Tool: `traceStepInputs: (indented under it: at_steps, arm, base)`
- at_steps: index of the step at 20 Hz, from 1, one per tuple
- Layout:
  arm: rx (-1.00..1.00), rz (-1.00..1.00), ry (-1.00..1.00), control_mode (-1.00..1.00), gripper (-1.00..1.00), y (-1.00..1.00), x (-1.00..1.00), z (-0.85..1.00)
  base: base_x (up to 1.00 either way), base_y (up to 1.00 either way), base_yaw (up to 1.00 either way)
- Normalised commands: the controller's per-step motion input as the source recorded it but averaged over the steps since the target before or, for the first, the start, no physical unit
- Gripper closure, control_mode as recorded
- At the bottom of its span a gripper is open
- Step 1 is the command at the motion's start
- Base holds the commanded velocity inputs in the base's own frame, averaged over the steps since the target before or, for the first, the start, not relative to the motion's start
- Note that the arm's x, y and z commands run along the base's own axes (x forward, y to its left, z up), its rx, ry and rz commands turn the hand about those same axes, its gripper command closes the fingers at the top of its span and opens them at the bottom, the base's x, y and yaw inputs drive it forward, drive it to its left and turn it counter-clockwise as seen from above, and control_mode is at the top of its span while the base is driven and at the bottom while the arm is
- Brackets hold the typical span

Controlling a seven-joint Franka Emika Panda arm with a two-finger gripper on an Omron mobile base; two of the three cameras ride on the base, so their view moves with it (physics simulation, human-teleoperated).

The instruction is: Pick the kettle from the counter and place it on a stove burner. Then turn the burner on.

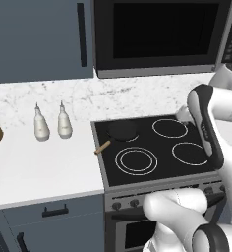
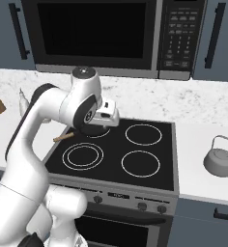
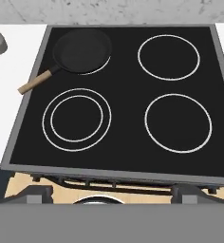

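Left base view: we see the black glass cooktop (image 1: 157, 150) set into the white veined counter (image 1: 39, 167); the stove burner (image 1: 136, 161) with its two concentric white rings sits at the front left of the glass; a dark pan (image 1: 122, 131) rests on the rear left ring, its wooden handle (image 1: 102, 147) reaching over the cooktop's left edge; two white bottles (image 1: 51, 123) stand upright side by side on the counter to the left of the stove; the arm crosses the right side of the picture and the kettle does not appear here.

Right base view: we find the kettle (image 2: 222, 161) on the counter to the right of the stove, well apart from the double-ring burner; it is small, squat and grey, with a domed lid, a thin arched wire handle standing upright and a short spout; the hand hangs above the rear left of the cooktop, over the pan; the gripper is hidden behind the wrist, so we cannot tell here whether the jaws are apart or together.

Hand view: we look straight down on all four rings; pan at upper left; both fingertips are visible at the bottom, wide apart.
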Motion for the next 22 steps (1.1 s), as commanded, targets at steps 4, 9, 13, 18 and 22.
traceStepInputs:
  at_steps: [4,9,13,18,22]
  arm:
    - [0.00,0.00,-0.01,-1.00,-1.00,-0.22,0.00,-0.14]
    - [0.00,0.00,0.00,-1.00,-1.00,-0.41,0.00,-0.14]
    - [0.00,0.01,0.00,-1.00,-1.00,-0.58,0.00,-0.15]
    - [0.00,0.01,-0.01,-1.00,-1.00,-0.64,0.00,-0.10]
    - [0.09,-0.24,0.00,-1.00,-1.00,-0.46,0.00,-0.13]
  base:
    - [0.00,0.00,0.00]
    - [0.00,0.00,0.00]
    - [0.00,0.00,0.00]
    - [0.00,0.00,0.00]
    - [0.00,0.00,0.00]
